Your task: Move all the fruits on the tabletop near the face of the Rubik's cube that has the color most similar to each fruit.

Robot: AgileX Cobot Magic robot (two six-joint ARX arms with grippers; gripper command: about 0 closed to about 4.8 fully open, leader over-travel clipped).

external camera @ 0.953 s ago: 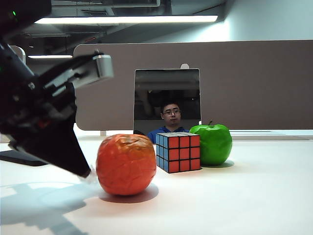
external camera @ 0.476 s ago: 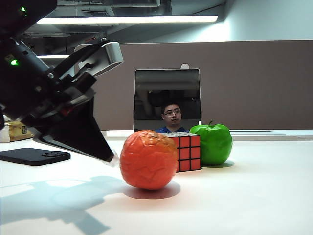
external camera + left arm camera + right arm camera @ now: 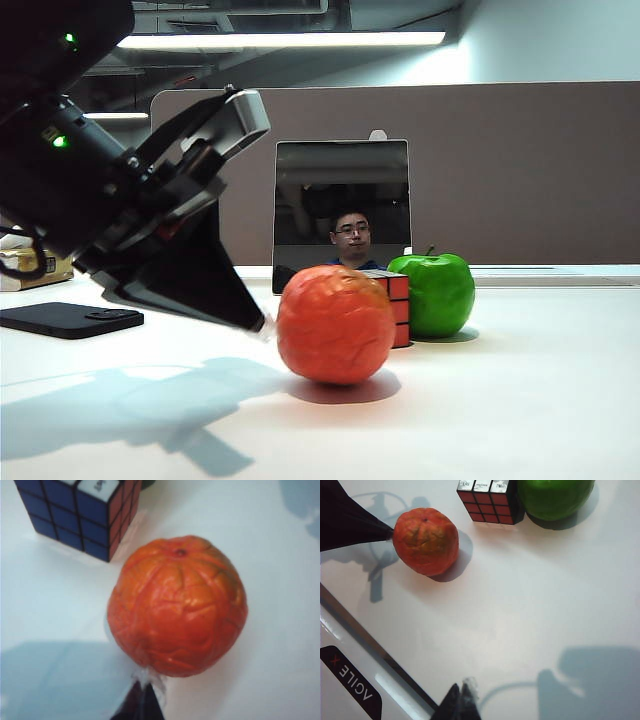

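The wrinkly orange-red fruit point(image 3: 335, 325) rests on the white tabletop point(image 3: 520, 400), in front of the Rubik's cube point(image 3: 398, 305) and hiding most of its red face in the exterior view. My left gripper point(image 3: 262, 325) is shut, its tip touching the fruit's left side point(image 3: 177, 605). The cube point(image 3: 80, 515) stands just beyond the fruit, apart from it. The green apple point(image 3: 435, 293) sits against the cube's right side. My right gripper point(image 3: 465, 687) is shut and empty near the table's front edge, well short of the orange fruit point(image 3: 426, 540), the cube point(image 3: 490, 502) and the apple point(image 3: 555, 497).
A black phone point(image 3: 70, 318) lies flat at the far left. A dark mirror-like panel point(image 3: 342, 200) stands behind the cube, before a brown partition. The table's front edge point(image 3: 370, 645) runs close to my right gripper.
My left gripper has pushed right, and the orange fruit has rolled with it from left of the cube to in front of its red face. The apple and cube stayed put.
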